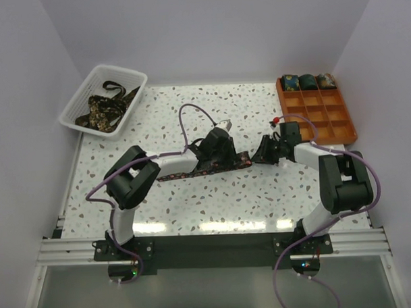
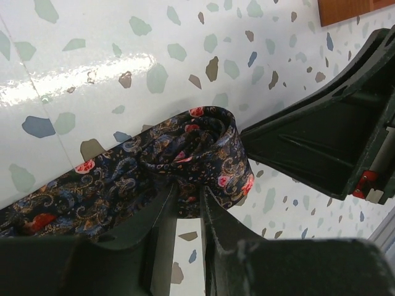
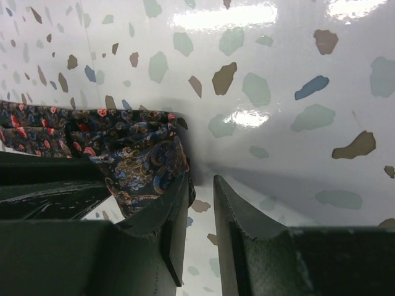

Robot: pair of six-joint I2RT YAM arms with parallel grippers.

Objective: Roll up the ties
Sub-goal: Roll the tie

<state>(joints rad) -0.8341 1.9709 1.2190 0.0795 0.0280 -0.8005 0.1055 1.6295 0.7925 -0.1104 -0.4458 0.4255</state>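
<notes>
One dark paisley tie (image 1: 241, 161) lies across the middle of the table, its end folded over into a loose curl (image 2: 207, 139). My left gripper (image 2: 190, 192) is slightly open over the near edge of that curl, with nothing pinched between its tips; from above it sits over the tie (image 1: 222, 152). My right gripper (image 3: 200, 179) faces it from the right (image 1: 265, 152). Its jaws stand a narrow gap apart with bare table between them. The tie's end (image 3: 139, 154) bunches against the outer side of its left finger (image 3: 176, 203).
A white mesh basket (image 1: 74, 108) at the back left holds more loose ties (image 1: 106, 110). An orange gridded tray (image 1: 339, 125) at the back right has three rolled ties (image 1: 306, 81) in its far row. White walls stand close on three sides.
</notes>
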